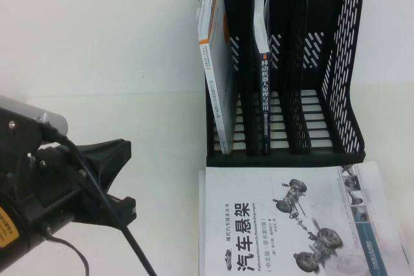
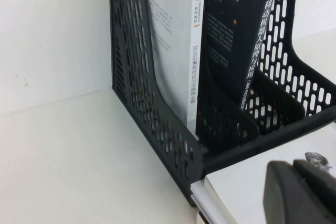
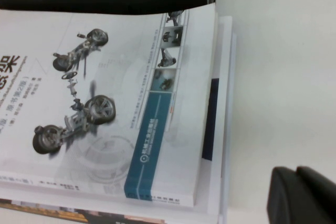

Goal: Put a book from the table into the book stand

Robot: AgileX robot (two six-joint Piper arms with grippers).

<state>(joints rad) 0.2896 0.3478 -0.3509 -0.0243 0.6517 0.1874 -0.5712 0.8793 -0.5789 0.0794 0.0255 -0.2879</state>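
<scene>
The dark book (image 1: 265, 88) with white spine characters stands upright in the second slot of the black book stand (image 1: 343, 63) at the back of the white table (image 1: 97, 43). In the left wrist view the book (image 2: 231, 51) leans inside the stand (image 2: 142, 93). My left gripper (image 1: 128, 172) hovers at the front left, well clear of the stand, and its fingertips (image 2: 294, 169) are shut on nothing. My right gripper (image 3: 296, 174), out of the high view, is shut and empty over bare table beside the book stack.
A white book with an orange stripe (image 1: 217, 63) fills the stand's first slot; the right-hand slots hold nothing. A white car-suspension book (image 1: 278, 224) tops a stack of books lying flat in front of the stand. Bare tabletop lies to the left.
</scene>
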